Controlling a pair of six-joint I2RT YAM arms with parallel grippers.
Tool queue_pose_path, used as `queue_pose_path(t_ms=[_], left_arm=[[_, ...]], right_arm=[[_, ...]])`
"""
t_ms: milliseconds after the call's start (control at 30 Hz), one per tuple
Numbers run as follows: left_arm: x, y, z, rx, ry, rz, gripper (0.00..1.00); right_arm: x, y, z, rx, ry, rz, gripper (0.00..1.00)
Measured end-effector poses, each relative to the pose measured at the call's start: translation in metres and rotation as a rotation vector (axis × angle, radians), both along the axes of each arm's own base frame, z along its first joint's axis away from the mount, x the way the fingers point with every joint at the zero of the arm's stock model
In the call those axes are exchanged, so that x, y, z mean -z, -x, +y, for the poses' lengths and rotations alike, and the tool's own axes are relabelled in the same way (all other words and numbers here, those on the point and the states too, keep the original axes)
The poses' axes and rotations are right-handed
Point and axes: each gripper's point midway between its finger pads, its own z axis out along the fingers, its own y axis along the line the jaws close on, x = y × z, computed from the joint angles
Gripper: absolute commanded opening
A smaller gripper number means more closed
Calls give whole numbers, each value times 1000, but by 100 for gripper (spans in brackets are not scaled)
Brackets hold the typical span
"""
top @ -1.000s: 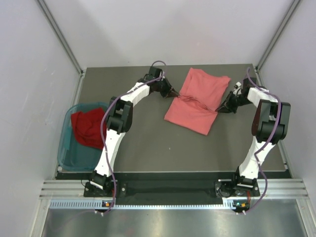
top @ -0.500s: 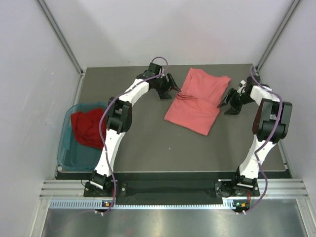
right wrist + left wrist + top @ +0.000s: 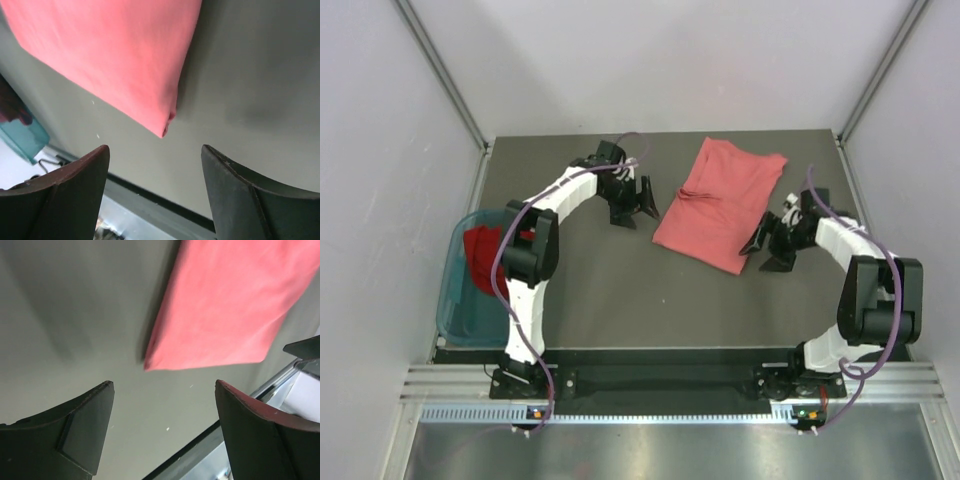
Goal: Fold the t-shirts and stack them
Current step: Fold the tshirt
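Left gripper (image 3: 638,205) agape near salmon-pink t-shirt (image 3: 720,205)

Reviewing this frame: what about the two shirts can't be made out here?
- Red t-shirt: in the top view, the left arm covers its right side.
- Pink t-shirt: both wrist views cut it off at the frame edge and show only two corners each.
- Its folded-under layers: in the top view, hidden beneath its own top layer.

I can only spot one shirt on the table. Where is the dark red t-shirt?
In the top view, the dark red t-shirt lies bunched in the teal basket at the left edge of the table.
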Motion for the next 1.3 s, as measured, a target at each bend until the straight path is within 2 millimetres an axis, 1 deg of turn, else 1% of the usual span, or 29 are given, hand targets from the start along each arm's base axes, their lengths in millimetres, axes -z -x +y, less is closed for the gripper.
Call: queue_pose_path(t_ms=[33, 100, 200, 233, 300, 467, 600, 633, 700, 733, 867, 1067, 1200, 1300], left_arm=[[7, 7, 1, 14, -8, 18, 86], [19, 20, 2, 33, -26, 56, 85], [31, 33, 3, 46, -39, 92, 82], [33, 36, 3, 48, -42, 101, 81], [35, 39, 1, 52, -44, 107, 79], [37, 42, -4, 52, -45, 117, 75], [47, 44, -5, 35, -58, 150, 74], [47, 44, -6, 33, -52, 157, 74], [47, 44, -6, 26, -52, 162, 74], [47, 44, -6, 22, -52, 165, 73], [48, 43, -8, 12, -49, 177, 71], [49, 40, -15, -3, -19, 207, 66], [50, 39, -20, -13, -12, 214, 61], [52, 38, -26, -25, -6, 217, 53]], right_arm=[[7, 11, 9, -5, -17, 23, 73], [22, 27, 21, -4, -44, 65, 73], [39, 42, 30, 18, -65, 107, 70], [41, 43, 31, 30, -72, 117, 68], [41, 41, 32, 49, -80, 110, 68], [39, 25, 30, 79, -71, 57, 65], [38, 17, 31, 102, -80, 32, 62], [39, 16, 31, 108, -84, 31, 61], [41, 15, 34, 111, -88, 32, 59], [42, 16, 36, 109, -90, 38, 56], [45, 18, 42, 107, -101, 54, 55], [45, 17, 42, 121, -105, 64, 55], [45, 17, 43, 126, -107, 67, 54], [46, 16, 43, 127, -107, 67, 52]])
